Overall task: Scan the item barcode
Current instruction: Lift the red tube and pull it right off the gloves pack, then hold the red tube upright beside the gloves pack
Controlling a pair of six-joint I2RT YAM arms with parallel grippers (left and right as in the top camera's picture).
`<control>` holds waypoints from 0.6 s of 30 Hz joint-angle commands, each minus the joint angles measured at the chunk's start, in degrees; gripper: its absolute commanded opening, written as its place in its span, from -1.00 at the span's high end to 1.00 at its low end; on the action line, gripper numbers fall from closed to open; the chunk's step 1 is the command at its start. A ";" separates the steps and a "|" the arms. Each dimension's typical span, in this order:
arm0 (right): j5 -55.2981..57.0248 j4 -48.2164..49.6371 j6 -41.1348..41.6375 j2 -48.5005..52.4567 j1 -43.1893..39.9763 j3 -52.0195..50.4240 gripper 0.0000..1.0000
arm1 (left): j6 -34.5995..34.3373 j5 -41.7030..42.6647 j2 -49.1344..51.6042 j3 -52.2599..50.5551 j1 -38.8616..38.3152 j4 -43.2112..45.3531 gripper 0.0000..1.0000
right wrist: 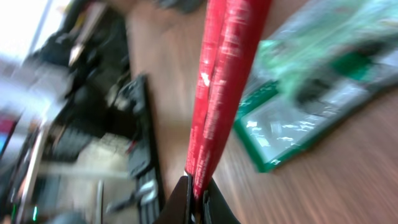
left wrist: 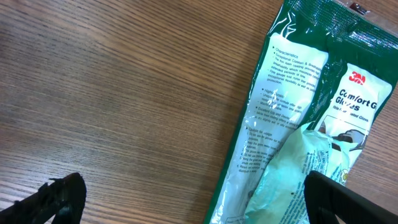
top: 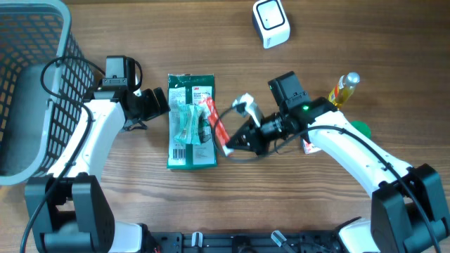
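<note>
The red packet (top: 213, 119) hangs from a thin end pinch just right of the green glove pack (top: 184, 151) — carried toward the scanner (top: 271, 23), it could twist or slip, hiding its barcode. The right tool (top: 230, 145) is pressed together on the packet's near end. The left tool (top: 163, 102), spread wide and empty, sits at the pack's left edge; the scanner stands on the tabletop (top: 281, 204) well beyond the pack.

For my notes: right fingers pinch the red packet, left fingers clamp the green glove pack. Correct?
No: the left fingers stand open, not clamped on the green glove pack, as the left wrist view shows. The right fingers do pinch the red packet.
</note>
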 commanded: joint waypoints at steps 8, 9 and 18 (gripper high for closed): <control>20.83 2.01 23.76 -1.27 0.20 0.26 0.92 | 0.48 -0.31 0.52 -0.15 0.07 0.04 -1.00; 21.57 2.01 23.71 -1.27 0.20 0.26 0.91 | 0.48 -0.31 0.52 -0.15 0.07 0.04 -1.00; 21.62 1.84 25.27 -1.25 0.24 0.26 0.92 | 0.48 -0.31 0.52 -0.15 0.07 0.04 -1.00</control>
